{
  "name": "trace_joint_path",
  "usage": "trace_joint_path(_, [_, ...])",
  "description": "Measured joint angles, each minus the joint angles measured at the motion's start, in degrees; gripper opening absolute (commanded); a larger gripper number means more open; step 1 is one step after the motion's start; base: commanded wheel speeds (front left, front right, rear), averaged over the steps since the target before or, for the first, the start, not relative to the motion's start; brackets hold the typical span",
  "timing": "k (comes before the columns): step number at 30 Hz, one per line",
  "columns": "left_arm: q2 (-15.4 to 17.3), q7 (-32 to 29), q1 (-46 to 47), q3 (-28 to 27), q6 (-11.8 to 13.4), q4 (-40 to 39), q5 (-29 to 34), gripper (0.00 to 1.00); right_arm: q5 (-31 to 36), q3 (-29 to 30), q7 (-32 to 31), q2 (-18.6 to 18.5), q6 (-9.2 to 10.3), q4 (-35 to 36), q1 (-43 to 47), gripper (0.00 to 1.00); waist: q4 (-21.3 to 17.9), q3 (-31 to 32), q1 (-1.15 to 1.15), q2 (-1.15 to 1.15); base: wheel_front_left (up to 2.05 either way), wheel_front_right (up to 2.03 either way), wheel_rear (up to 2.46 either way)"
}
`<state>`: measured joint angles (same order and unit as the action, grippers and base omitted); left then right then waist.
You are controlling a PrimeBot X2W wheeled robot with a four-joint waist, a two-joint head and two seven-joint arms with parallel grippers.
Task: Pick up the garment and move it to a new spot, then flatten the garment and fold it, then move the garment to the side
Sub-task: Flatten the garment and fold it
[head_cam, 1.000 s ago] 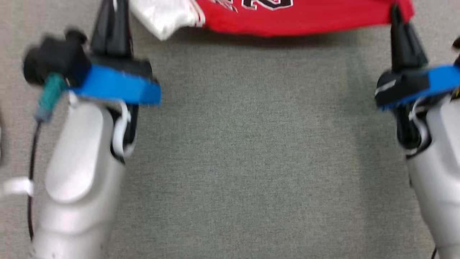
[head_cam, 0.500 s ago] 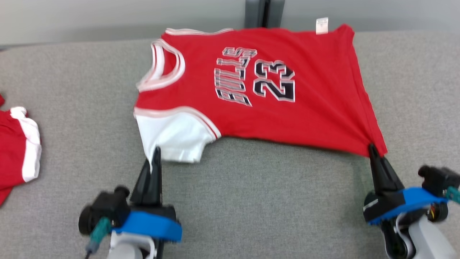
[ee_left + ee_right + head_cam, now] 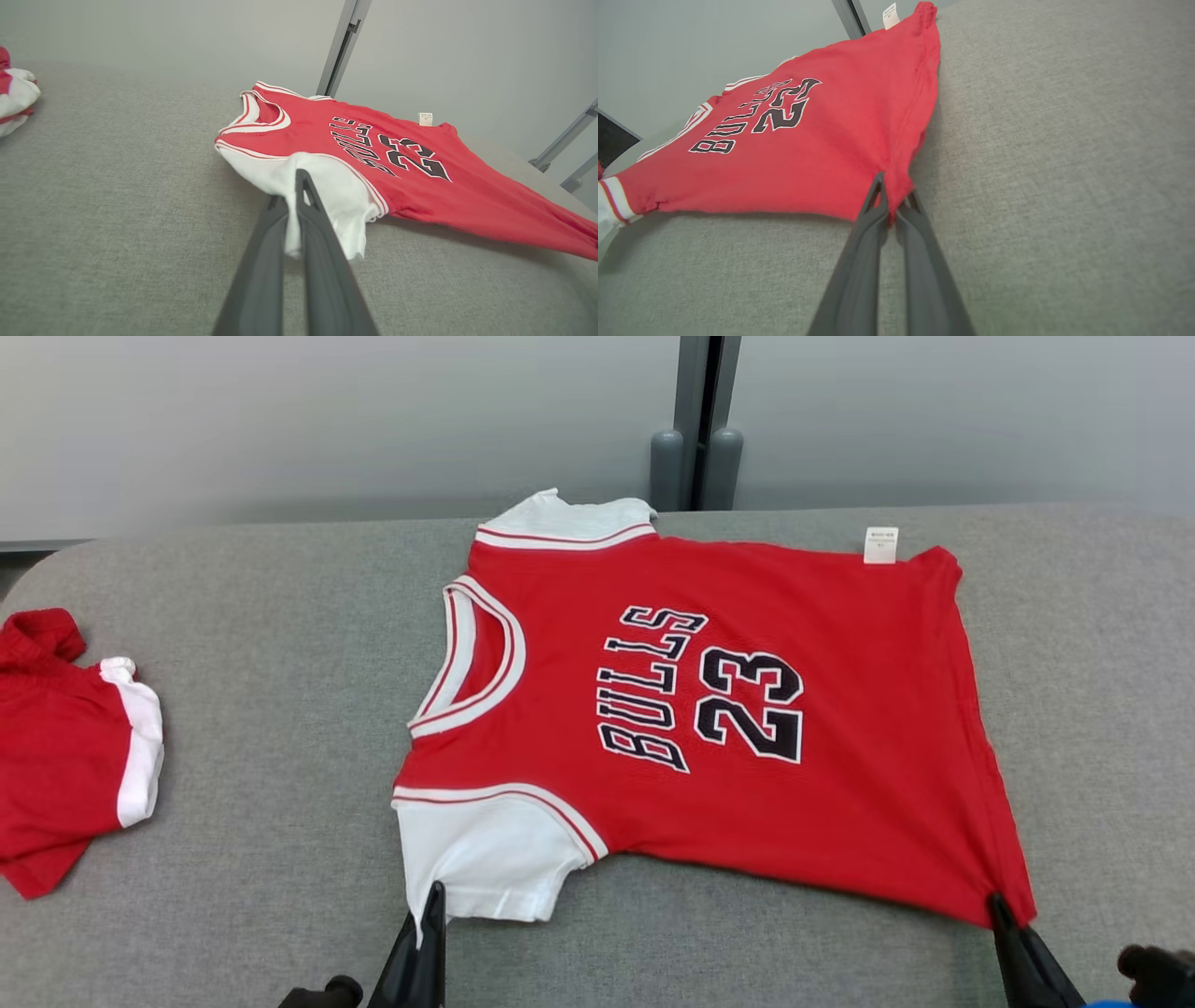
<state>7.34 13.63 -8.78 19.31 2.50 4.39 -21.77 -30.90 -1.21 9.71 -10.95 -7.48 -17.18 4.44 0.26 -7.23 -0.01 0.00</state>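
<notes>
On the grey woven table top [image 3: 280, 663], red short-sleeved cotton "Bulls 23" jersey [image 3: 840, 728] lies spread, print up. Left gripper [image 3: 292, 205] pinches the near white sleeve [image 3: 485, 859]; right gripper [image 3: 893, 196] pinches the near hem corner [image 3: 1004, 896]. Looks like the flattening step. Next: pull taut, lay down, let go.

a grey fabric-covered surface [image 3: 280, 709] with a rounded far-left corner carries two things. a red bulls 23 jersey [image 3: 840, 784] with white sleeves lies spread front-up near the middle, neck to the left, hem to the right, near edge slightly raised. well apart at the left edge lies a crumpled red and white garment [image 3: 65, 747].
</notes>
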Motion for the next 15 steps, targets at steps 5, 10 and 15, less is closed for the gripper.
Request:
trace_joint_path(5, [0.41, -0.73, -1.03, 0.01, 0.48, -1.30, -0.34, 0.00, 1.69, 2.56, -3.26, 1.79, 0.00, 4.74, 3.44, 0.00, 0.05, 0.29, 0.01, 0.00, 0.00, 0.00, 0.00])
trace_joint_path(10, [0.94, -1.19, 1.23, 0.13, 0.00, -1.33, -0.18, 0.00, 3.22, 3.94, -5.81, 2.92, 0.00, 6.54, 3.19, 0.00, -0.23, 0.18, 0.01, 0.00, 0.00, 0.00, 0.00])
trace_joint_path(15, [1.68, -1.81, 6.72, 0.38, -1.15, 0.40, 0.66, 0.00, 4.02, 3.79, -7.33, 3.75, 0.01, 6.58, 1.38, 0.00, -0.55, -0.44, 0.01, 0.00, 0.00, 0.00, 0.00])
